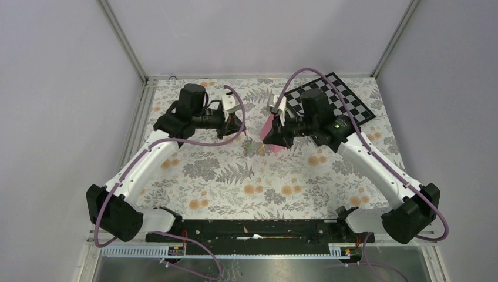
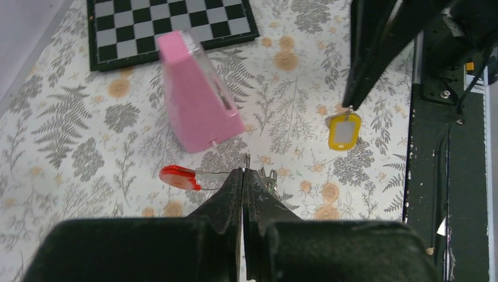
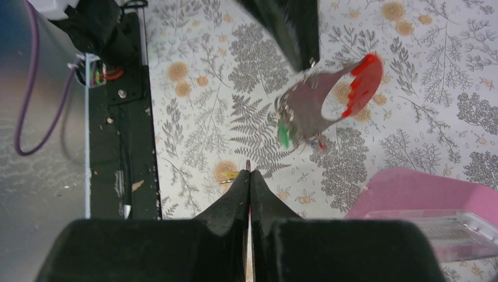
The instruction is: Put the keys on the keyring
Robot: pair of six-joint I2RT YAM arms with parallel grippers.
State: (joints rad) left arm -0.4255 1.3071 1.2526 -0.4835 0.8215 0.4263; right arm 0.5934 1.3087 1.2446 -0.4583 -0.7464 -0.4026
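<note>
My left gripper [image 2: 244, 171] is shut on the keyring [image 3: 329, 100], a big D-shaped loop with a grey side and a red bar [image 3: 361, 82], held above the table. The red bar also shows in the left wrist view [image 2: 179, 176]. A green-tagged key [image 3: 284, 134] hangs from the loop. My right gripper [image 3: 249, 171] is shut on a key with a yellow tag [image 2: 344, 130], which dangles below its fingertips, apart from the keyring. In the top view the left gripper [image 1: 238, 126] and right gripper [image 1: 271, 138] face each other over mid-table.
A pink metronome-shaped pyramid [image 2: 197, 100] stands on the floral cloth just beyond the grippers. A black and white checkerboard [image 1: 337, 97] lies at the back right. A black rail [image 1: 252, 229] runs along the near edge.
</note>
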